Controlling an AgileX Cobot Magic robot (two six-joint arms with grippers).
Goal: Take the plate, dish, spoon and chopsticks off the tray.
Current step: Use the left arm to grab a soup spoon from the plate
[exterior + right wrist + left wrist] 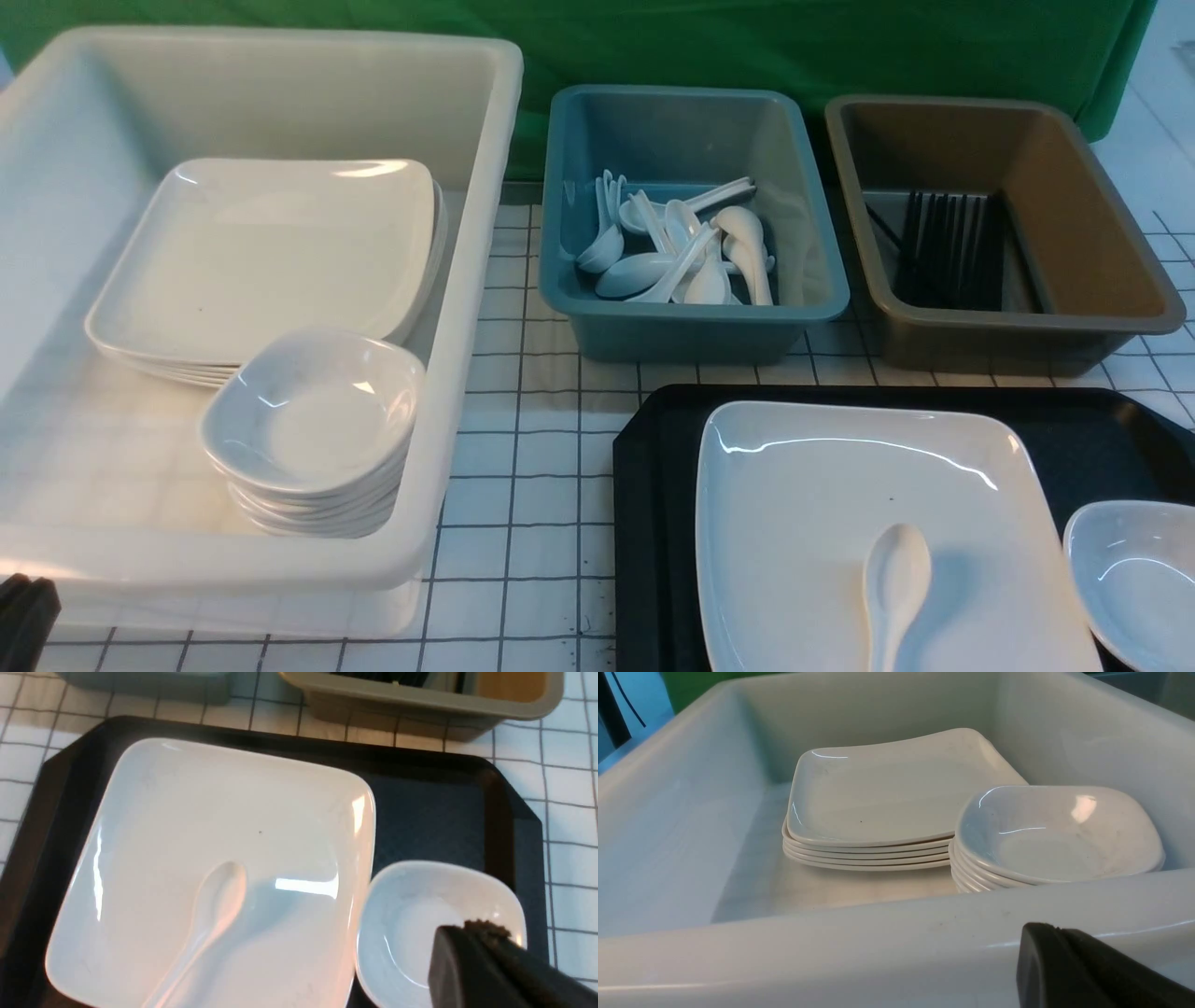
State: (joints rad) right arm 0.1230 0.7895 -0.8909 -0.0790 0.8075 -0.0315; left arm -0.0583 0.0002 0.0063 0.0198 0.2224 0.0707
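The black tray [653, 485] lies at the front right. On it sits the large white plate [840, 485] [210, 812], and the white spoon [894, 569] [215, 905] rests on the plate, bowl pointing away from me. The small dish [1134, 569] [411, 905] stands on the tray, right of the plate. No chopsticks show on the tray; black chopsticks [948, 247] lie in the brown tub [1102, 233]. My right gripper [467, 927] is shut and empty, hovering over the dish. My left gripper [23, 607] [1057, 927] is shut and empty in front of the white tub [485, 233].
The white tub holds a stack of plates [261, 252] and a stack of small dishes [313, 411]. A blue tub [681, 336] at the back middle holds several white spoons [681, 257]. A green cloth hangs behind the tubs.
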